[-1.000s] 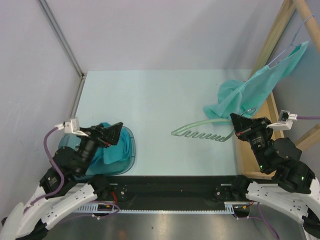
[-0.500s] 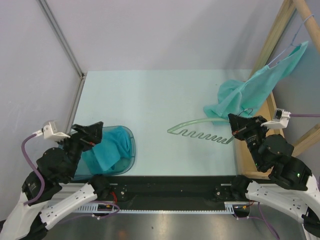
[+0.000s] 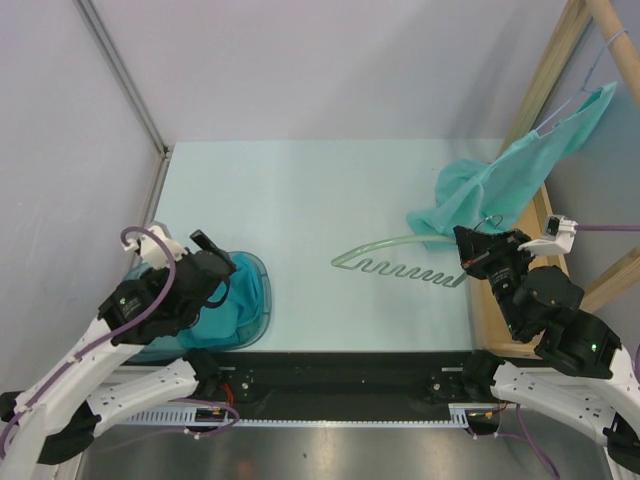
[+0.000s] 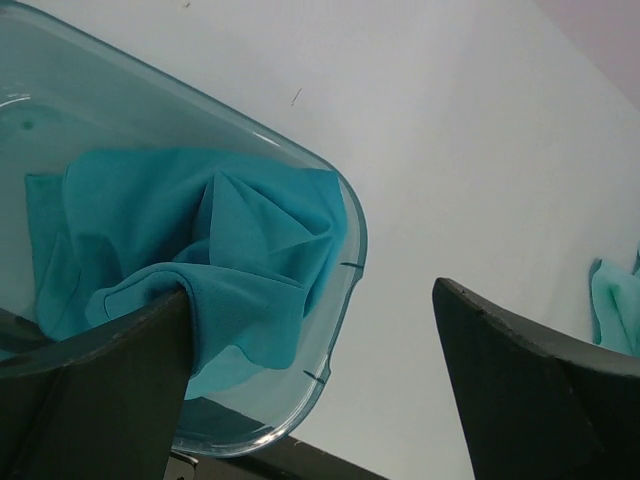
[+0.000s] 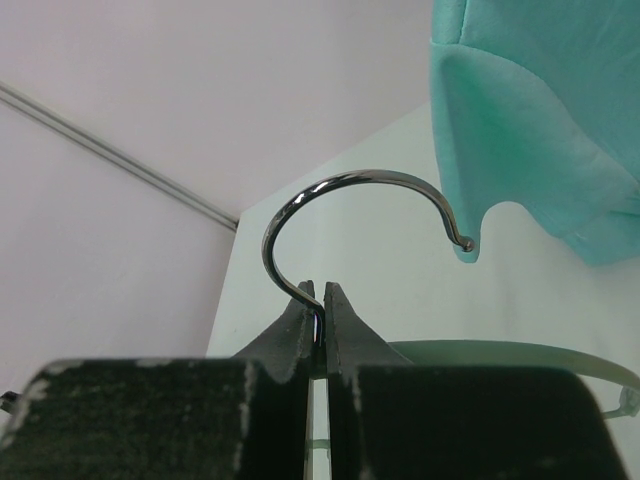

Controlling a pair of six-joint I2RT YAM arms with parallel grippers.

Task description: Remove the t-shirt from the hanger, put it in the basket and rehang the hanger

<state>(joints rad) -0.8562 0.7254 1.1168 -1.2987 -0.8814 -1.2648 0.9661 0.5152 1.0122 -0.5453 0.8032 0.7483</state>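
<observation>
The teal t-shirt [image 3: 235, 300] lies crumpled in a clear blue bin [image 3: 262, 290] at the near left, off the hanger; in the left wrist view the t-shirt [image 4: 230, 240] lies below the fingers. My left gripper [image 3: 220, 272] is above the bin, open and empty [image 4: 310, 400]. The pale green hanger [image 3: 400, 265] is held bare above the table. My right gripper [image 3: 478, 250] is shut on its metal hook [image 5: 350, 180], pinched between the fingertips [image 5: 322, 305].
A second mint-green garment [image 3: 500, 180] hangs from the wooden rack [image 3: 545, 70] at the right and droops onto the table's far right corner; in the right wrist view this garment [image 5: 540, 110] is just above the hook. A grey wall post [image 3: 120, 70] stands at the left.
My left arm has swung and turned above the bin, with the t-shirt staying in the bin. The hanger has stayed in my right gripper's hold.
</observation>
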